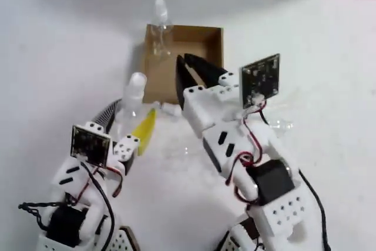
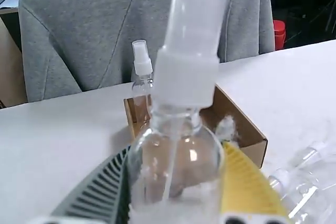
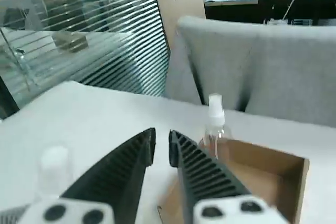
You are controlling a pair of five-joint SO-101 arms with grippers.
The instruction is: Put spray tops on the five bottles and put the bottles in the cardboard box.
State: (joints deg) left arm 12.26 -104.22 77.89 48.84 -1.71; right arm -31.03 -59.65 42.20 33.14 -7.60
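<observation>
My left gripper (image 1: 136,123) is shut on a clear bottle (image 2: 173,166) held upright between its grey and yellow fingers, just in front of the cardboard box (image 1: 202,45). A white spray top (image 2: 190,51) sits on that bottle's neck. A second clear bottle with a spray top (image 1: 160,27) stands in the box's far left corner, also seen as the bottle (image 3: 214,124) past my right fingers. My right gripper (image 1: 184,59) hangs over the box, its black fingers a narrow gap apart with nothing between them (image 3: 161,139).
Several loose clear bottles (image 1: 279,124) lie on the white table to the right of the box, near my right arm, and show again as bottles (image 2: 304,182). A small white piece (image 1: 170,109) lies by the box's front edge. Grey chair backs stand behind the table.
</observation>
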